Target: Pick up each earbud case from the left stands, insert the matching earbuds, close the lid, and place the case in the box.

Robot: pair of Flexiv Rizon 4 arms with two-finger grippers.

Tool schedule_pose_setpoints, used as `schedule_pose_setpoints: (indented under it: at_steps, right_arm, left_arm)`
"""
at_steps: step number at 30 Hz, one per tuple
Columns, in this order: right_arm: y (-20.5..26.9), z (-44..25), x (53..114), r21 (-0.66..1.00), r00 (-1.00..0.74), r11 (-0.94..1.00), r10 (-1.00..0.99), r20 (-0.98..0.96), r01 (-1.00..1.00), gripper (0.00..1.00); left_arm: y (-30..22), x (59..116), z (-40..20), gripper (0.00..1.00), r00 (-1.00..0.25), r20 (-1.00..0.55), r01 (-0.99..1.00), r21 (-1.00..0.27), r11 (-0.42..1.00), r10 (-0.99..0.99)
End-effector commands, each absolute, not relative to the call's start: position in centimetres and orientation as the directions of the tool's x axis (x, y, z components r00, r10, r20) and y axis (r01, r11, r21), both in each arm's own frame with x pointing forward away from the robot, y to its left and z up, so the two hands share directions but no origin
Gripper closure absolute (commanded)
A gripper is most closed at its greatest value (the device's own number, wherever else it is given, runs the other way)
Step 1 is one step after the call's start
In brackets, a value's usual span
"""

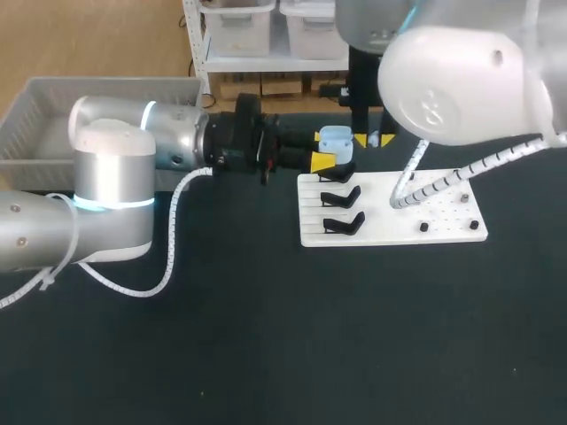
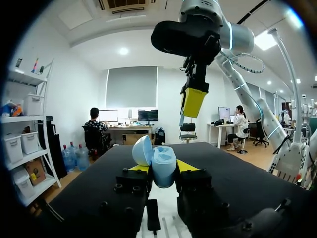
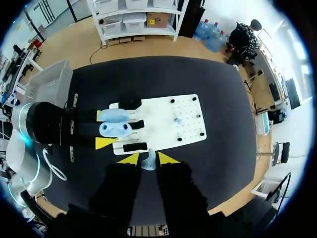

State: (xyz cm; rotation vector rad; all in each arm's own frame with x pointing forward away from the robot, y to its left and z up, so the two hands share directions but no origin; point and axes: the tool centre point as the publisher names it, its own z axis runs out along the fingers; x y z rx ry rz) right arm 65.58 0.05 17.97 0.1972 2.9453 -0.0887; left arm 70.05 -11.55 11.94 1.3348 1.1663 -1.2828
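A light blue earbud case (image 1: pixel 335 139) with its lid swung open sits between the yellow tips of my left gripper (image 1: pixel 330 152), which is shut on it over the far left corner of the white board (image 1: pixel 399 212). In the left wrist view the case (image 2: pixel 159 166) shows its hollow insides, and my right gripper (image 2: pixel 192 101) hangs above it. The right wrist view has my right gripper (image 3: pixel 148 158) shut on a small pale earbud (image 3: pixel 148 164), above and just beside the open case (image 3: pixel 115 124). Three black stands (image 1: pixel 341 197) line the board's left edge.
A grey plastic bin (image 1: pixel 53 115) stands at the table's far left. The board's right half carries small black pegs (image 1: pixel 423 227). My right arm's large white body (image 1: pixel 461 71) hides the far right of the table. Black tabletop (image 1: pixel 283 354) lies in front.
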Motion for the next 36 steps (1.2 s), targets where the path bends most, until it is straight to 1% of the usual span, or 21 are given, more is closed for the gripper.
schedule_pose_setpoints:
  at_steps: [1,3,20,21,28,33,36]
  right_arm:
    - [0.8,17.3,66.1,-0.052,-0.976,0.988,0.133,-0.172,0.144,1.0]
    - [0.7,16.3,66.1,-0.047,-0.979,0.989,0.133,-0.155,0.142,1.0]
    - [0.7,16.3,66.1,-0.047,-0.979,0.989,0.133,-0.155,0.142,1.0]
    - [1.1,16.3,66.2,-0.07,-0.976,0.987,0.131,-0.173,0.145,1.0]
    - [2.4,17.5,67.3,-0.087,-0.936,0.947,0.288,-0.204,0.31,1.0]
    - [2.9,18.5,68.1,-0.052,-0.878,0.89,0.434,-0.203,0.452,1.0]
    - [3.6,18.7,68.1,-0.029,-0.853,0.867,0.483,-0.197,0.497,1.0]
  left_arm:
    - [-11.6,69.9,11.6,1.0,0.009,-1.0,0.992,0.006,-0.123,0.025]
    - [-11.6,69.9,11.6,1.0,0.009,-1.0,0.992,0.006,-0.123,0.025]
    - [-11.6,69.9,11.6,1.0,0.009,-1.0,0.992,0.006,-0.123,0.025]
    - [-11.6,69.9,11.6,1.0,0.009,-1.0,0.992,0.006,-0.123,0.025]
    - [-11.6,69.9,11.6,1.0,0.009,-1.0,0.992,0.006,-0.123,0.025]
    - [-11.6,69.9,11.6,1.0,0.009,-1.0,0.992,0.006,-0.123,0.025]
    - [-11.6,69.9,11.6,1.0,0.009,-1.0,0.992,0.006,-0.123,0.025]
